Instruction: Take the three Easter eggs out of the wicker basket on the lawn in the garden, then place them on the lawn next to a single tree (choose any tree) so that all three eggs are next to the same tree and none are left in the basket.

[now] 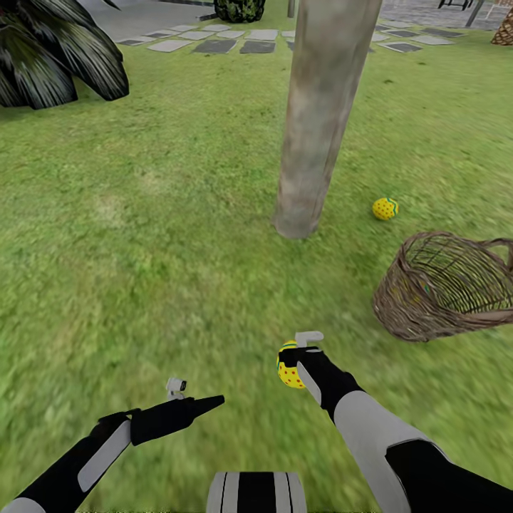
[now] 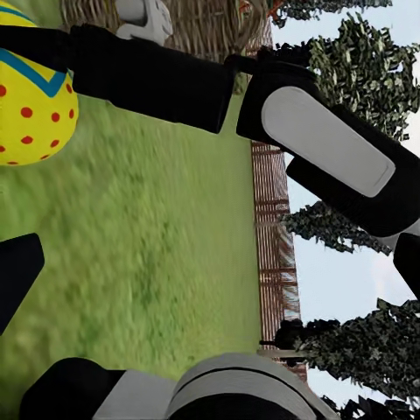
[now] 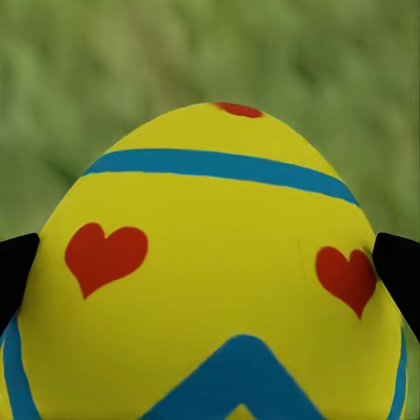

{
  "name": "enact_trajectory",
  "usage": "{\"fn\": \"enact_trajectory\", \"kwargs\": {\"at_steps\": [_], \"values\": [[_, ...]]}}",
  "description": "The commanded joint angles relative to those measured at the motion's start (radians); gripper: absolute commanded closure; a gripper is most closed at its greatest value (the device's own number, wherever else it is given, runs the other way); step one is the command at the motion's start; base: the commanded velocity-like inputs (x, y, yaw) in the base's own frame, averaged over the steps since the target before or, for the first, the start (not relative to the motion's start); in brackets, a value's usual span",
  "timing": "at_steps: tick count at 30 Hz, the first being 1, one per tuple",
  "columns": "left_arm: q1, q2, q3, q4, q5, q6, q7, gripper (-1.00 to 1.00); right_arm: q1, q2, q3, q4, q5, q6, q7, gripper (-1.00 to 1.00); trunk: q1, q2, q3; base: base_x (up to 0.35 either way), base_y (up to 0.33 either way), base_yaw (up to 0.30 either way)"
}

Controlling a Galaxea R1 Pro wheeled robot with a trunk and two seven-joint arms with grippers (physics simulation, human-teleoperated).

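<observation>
Placed: 1 egg on lawn near tree.
Carried: 1 egg clamped in right gripper.
Left gripper: state unclear.
Wicker basket: upright; third egg unconfirmed.

Head view downward (wrists close)

Stone path beyond spiky dark fronds — slatted fence, perhaps conifers, pale sky.
</observation>
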Motion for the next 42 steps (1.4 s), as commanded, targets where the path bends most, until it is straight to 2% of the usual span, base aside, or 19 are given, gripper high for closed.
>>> {"fn": "enact_trajectory", "kwargs": {"at_steps": [1, 17, 23, 30, 32, 37, 42], "values": [[0.000, 0.000, 0.000, 0.000, 0.000, 0.000, 0.000, -1.00, 0.000, 0.000, 0.000, 0.000, 0.000, 0.000, 0.001, 1.00, 0.000, 0.000, -0.002, 0.000, 0.000, 0.000], [0.000, -0.002, 0.000, 0.000, 0.000, 0.000, 0.002, -1.00, 0.000, 0.000, 0.000, 0.000, 0.000, -0.001, 0.001, 1.00, 0.057, -0.105, -0.055, 0.000, 0.000, 0.000], [0.000, -0.001, 0.000, 0.000, 0.000, 0.000, 0.002, -1.00, 0.000, 0.000, 0.000, 0.001, 0.000, 0.003, 0.001, 1.00, 0.057, -0.105, -0.055, 0.000, 0.000, 0.000], [-0.001, -0.002, 0.000, 0.000, 0.000, 0.000, 0.002, -1.00, 0.000, 0.000, 0.000, 0.000, 0.000, 0.000, 0.001, 1.00, 0.084, -0.154, -0.077, 0.000, 0.000, 0.000], [-0.001, -0.001, 0.000, 0.000, 0.000, 0.000, 0.002, -1.00, 0.000, 0.000, 0.000, 0.000, 0.000, 0.000, 0.001, 1.00, 0.085, -0.155, -0.085, 0.000, 0.000, 0.000], [-0.001, 0.000, 0.000, 0.000, 0.000, 0.000, 0.002, -1.00, 0.000, 0.000, 0.000, 0.000, 0.000, 0.000, 0.001, 1.00, 0.085, -0.155, -0.085, 0.000, 0.000, 0.000], [0.000, -0.001, 0.000, 0.000, 0.000, 0.000, 0.002, -1.00, 0.000, 0.000, 0.000, 0.000, 0.000, 0.000, 0.001, 1.00, 0.088, -0.156, -0.104, 0.000, 0.000, 0.000]]}}
